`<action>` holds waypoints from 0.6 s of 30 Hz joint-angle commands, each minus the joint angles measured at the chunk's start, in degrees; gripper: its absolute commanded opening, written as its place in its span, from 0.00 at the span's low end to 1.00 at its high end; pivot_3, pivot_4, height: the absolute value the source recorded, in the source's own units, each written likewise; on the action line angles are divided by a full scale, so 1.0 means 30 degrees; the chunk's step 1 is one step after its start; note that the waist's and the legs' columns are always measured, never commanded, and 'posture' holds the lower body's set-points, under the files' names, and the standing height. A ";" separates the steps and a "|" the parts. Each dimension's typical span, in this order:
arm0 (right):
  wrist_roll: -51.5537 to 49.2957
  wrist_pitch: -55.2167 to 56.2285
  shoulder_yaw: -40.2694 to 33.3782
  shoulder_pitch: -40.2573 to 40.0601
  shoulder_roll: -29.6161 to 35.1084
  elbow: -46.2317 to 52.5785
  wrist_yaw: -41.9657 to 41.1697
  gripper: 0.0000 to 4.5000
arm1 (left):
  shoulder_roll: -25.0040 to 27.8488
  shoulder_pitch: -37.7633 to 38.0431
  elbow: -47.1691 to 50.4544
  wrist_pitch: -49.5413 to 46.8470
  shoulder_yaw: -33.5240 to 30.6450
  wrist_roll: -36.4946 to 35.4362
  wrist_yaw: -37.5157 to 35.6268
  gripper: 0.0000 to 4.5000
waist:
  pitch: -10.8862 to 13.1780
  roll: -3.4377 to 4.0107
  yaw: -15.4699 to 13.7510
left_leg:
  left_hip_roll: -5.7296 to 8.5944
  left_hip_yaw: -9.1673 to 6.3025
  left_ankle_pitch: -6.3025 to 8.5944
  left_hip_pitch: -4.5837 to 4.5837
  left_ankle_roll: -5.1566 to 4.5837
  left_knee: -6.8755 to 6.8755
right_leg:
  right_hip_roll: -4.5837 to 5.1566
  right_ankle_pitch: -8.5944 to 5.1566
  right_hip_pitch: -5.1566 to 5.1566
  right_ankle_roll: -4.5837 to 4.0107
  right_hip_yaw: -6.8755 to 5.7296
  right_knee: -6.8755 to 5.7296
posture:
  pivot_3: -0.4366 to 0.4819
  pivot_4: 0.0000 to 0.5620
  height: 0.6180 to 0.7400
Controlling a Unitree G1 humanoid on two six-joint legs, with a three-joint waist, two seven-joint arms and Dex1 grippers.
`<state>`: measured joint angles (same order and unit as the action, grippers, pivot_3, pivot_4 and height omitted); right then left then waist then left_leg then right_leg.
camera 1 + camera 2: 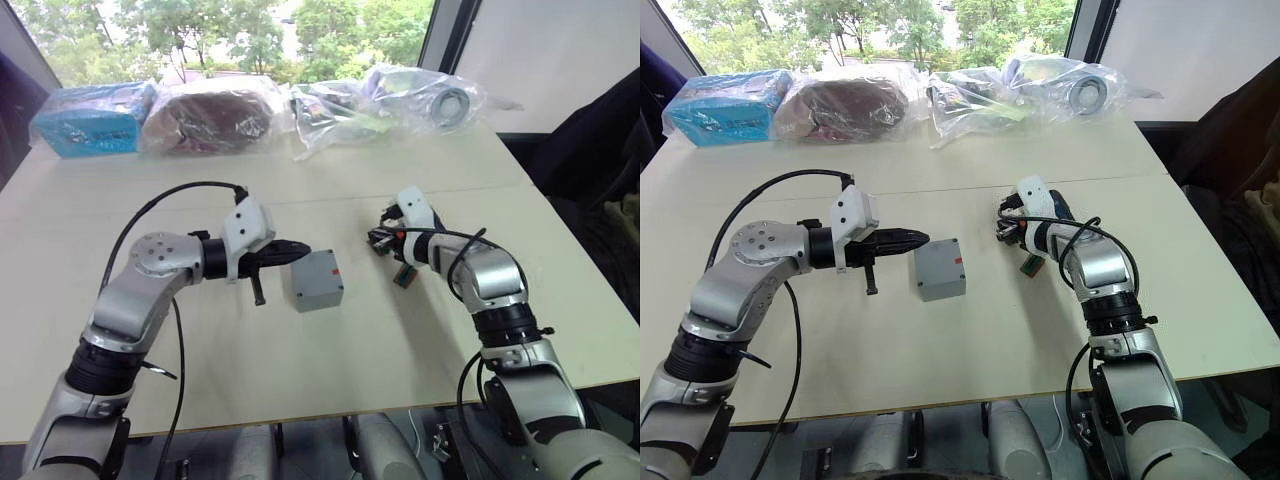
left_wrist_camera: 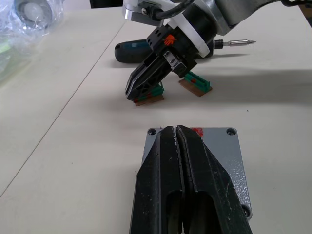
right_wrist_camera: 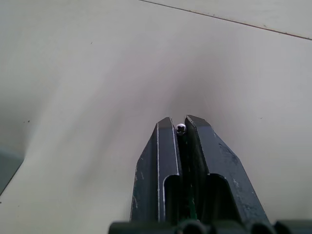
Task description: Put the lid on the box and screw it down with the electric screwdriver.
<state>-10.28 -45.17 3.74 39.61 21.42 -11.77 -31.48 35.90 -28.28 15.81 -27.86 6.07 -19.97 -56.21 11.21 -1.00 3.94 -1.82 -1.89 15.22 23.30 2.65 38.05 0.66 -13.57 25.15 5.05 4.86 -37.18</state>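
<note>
Now lid (image 2: pixel 222 161) on box (image 1: pixel 318 281); left gripper (image 2: pixel 176 130) clenched empty above; right gripper (image 3: pixel 180 123) pinching screw (image 3: pixel 181 128).

Count on table (image 1: pixel 300 350) — one grey box (image 1: pixel 318 281), one screwdriver (image 2: pixel 146 48), two green-brown pieces (image 2: pixel 195 84), four bagged items (image 1: pixel 210 113) at the far edge.
</note>
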 commanded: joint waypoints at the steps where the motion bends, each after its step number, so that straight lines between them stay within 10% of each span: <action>1: -0.0037 0.0506 -0.0125 0.0136 0.0232 0.0628 -0.0202 0.41 | 0.0104 -0.0206 0.0559 0.0192 -0.0133 -0.0171 0.0002 0.00 | 0.0000 0.0000 0.0001 | 0.0000 0.0000 0.0000 0.0000 0.0000 0.0000 | 0.0000 0.0000 0.0000 0.0000 0.0000 0.0000 | 0.48 0.27 1.00; 3: -0.0164 0.0713 -0.0342 0.0146 0.0242 0.0879 -0.0249 0.58 | 0.0135 -0.0183 0.0595 0.0168 -0.0173 -0.0194 0.0000 0.00 | 0.0000 0.0000 0.0004 | 0.0000 -0.0001 0.0000 0.0000 0.0000 0.0000 | 0.0000 0.0000 0.0000 0.0000 0.0000 0.0000 | 0.48 0.27 1.00; 18: -0.0146 0.0918 -0.0400 -0.0033 0.0164 0.0705 -0.0151 0.58 | 0.0068 -0.0293 0.0467 0.0220 -0.0090 -0.0176 -0.0050 0.00 | 0.0000 0.0000 0.0001 | 0.0000 0.0000 0.0000 0.0000 0.0000 0.0000 | 0.0000 0.0000 0.0001 0.0000 0.0000 0.0000 | 0.48 0.27 1.00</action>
<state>-10.32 -43.35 3.56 39.40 21.56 -11.13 -31.94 35.90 -28.28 15.82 -27.87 6.06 -19.97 -56.23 11.21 -1.00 3.94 -1.82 -1.89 15.22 23.30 2.65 38.05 0.66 -13.57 25.15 5.05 4.86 -37.18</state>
